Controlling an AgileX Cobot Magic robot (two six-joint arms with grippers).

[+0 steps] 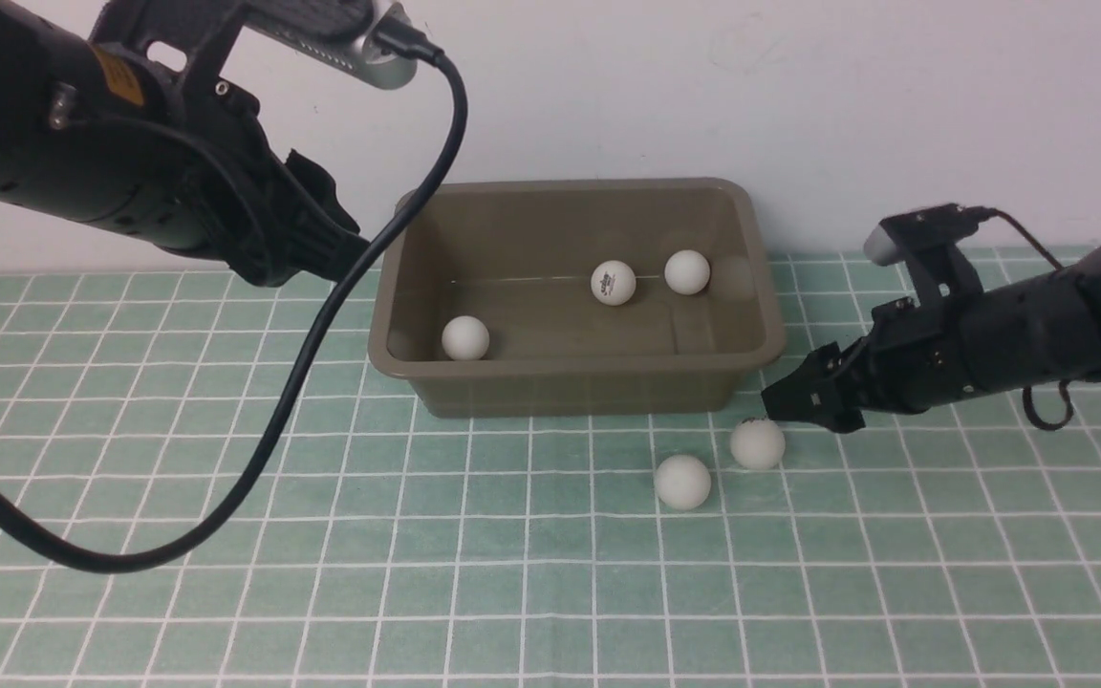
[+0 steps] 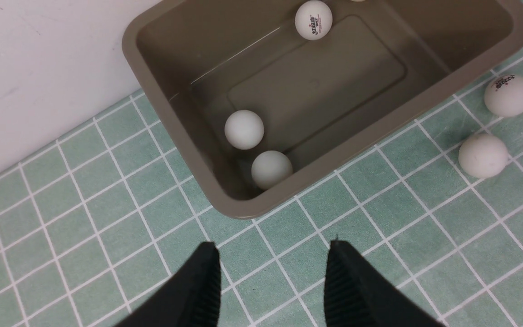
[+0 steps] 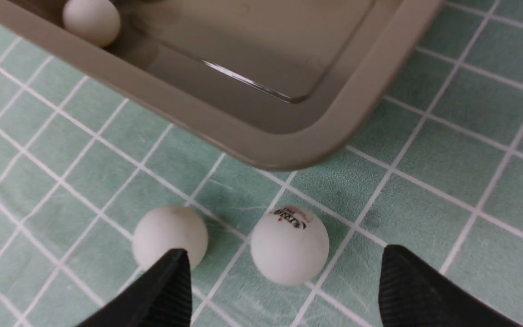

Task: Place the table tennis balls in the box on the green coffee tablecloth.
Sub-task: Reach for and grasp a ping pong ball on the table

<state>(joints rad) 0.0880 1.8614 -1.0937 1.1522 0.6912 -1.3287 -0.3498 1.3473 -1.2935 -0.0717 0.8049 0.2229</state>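
- Jaws of R gripper [image 1: 810,413] stood wide, nothing held; nearer loose ball [image 3: 289,245] showed betw. fingertips, no grip on it.
- L gripper [image 2: 275,249]: jaws approx. half open, nothing held.
- Progress: 4 balls in box [image 1: 570,387], incl. logo ball [image 1: 614,283] & one by corner [image 2: 271,169]. Most of job done, I'd judge.
- Left to do: 2 balls on green cloth [image 1: 531,535], just outside box: nearer loose ball plus second loose ball [image 1: 682,482], close beside it.
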